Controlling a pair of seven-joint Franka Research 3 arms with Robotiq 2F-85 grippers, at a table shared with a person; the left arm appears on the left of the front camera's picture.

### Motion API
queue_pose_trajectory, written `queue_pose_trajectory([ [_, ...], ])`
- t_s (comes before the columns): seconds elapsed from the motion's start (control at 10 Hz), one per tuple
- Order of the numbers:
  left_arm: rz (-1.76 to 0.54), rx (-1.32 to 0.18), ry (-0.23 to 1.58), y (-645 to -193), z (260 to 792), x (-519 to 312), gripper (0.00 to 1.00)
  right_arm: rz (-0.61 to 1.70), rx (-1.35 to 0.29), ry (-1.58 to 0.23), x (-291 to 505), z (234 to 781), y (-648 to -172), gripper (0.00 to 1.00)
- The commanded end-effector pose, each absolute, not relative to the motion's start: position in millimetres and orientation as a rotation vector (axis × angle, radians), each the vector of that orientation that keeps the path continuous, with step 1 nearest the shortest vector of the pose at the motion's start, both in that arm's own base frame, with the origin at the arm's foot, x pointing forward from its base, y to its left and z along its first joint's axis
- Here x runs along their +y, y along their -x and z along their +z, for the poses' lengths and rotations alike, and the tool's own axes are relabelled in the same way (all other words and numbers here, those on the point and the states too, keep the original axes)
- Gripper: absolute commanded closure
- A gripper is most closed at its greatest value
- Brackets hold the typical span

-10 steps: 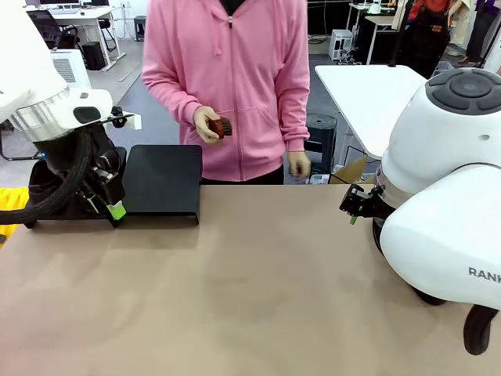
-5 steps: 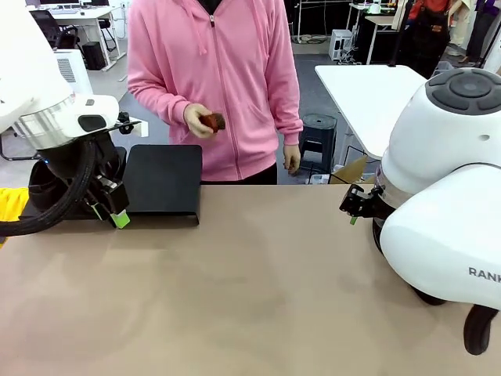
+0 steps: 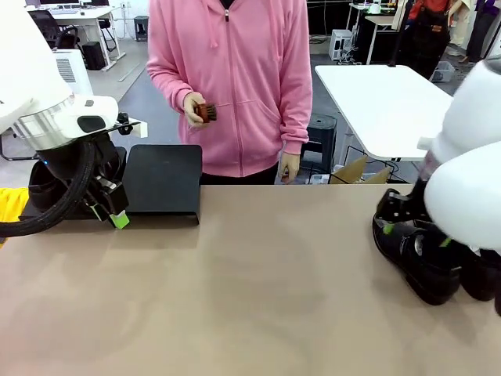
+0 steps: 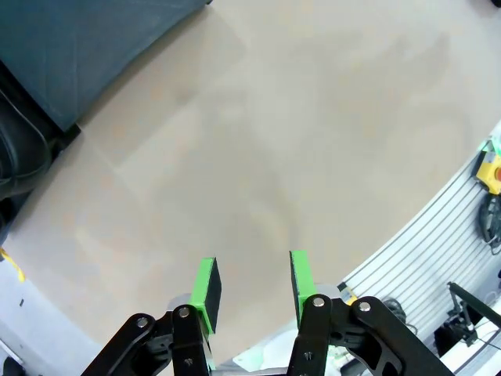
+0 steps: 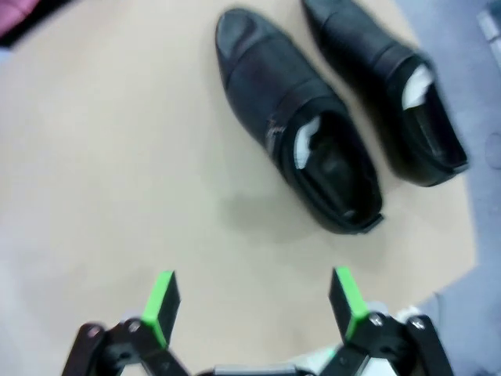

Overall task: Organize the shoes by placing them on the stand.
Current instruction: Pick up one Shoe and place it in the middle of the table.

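Near right, the right tool (image 5: 254, 301) hangs wide open and empty over bare bench (image 5: 117, 157), just short of two shoes (image 5: 301, 157) lying close together. A grab there could nudge the neighbouring shoe or slip on the glossy leather. Far left, the left tool (image 4: 252, 282), half open and empty, sits beside the stand (image 3: 163, 178). The left arm (image 3: 63, 125) hides the stand's left platform. Beyond, the person (image 3: 227, 78) holds a small brush (image 3: 205, 112), hard to make out.

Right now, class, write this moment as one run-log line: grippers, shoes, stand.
left gripper: open, empty, over table | right gripper: open, near two shoes on table | stand: visible platform bare | person: holds brush
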State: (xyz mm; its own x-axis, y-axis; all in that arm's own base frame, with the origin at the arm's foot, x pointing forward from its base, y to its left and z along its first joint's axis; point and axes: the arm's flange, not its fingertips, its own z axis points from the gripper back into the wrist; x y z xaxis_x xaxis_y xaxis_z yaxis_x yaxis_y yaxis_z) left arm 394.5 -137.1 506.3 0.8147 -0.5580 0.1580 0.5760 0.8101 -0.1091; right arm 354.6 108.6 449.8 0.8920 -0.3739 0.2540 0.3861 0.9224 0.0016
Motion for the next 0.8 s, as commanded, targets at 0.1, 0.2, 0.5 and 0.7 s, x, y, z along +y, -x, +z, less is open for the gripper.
queue_pose_trajectory([
  [0.1, -0.610, -0.130, 0.170, -392.6, 505.3, -134.0, 0.51, -0.394, -0.254, 0.049, 108.6, 449.8, -354.6, 0.00],
  [0.2, -0.610, -0.130, 0.170, -392.6, 505.3, -134.0, 0.51, -0.394, -0.254, 0.049, 108.6, 449.8, -354.6, 0.00],
  [0.5, -0.610, -0.130, 0.170, -392.6, 505.3, -134.0, 0.51, -0.370, -0.229, 0.065, 99.8, 449.5, -355.1, 0.00],
  [0.7, -0.610, -0.130, 0.170, -392.6, 505.3, -134.0, 0.51, -0.090, -0.180, 0.073, 97.8, 435.4, -359.4, 0.00],
])
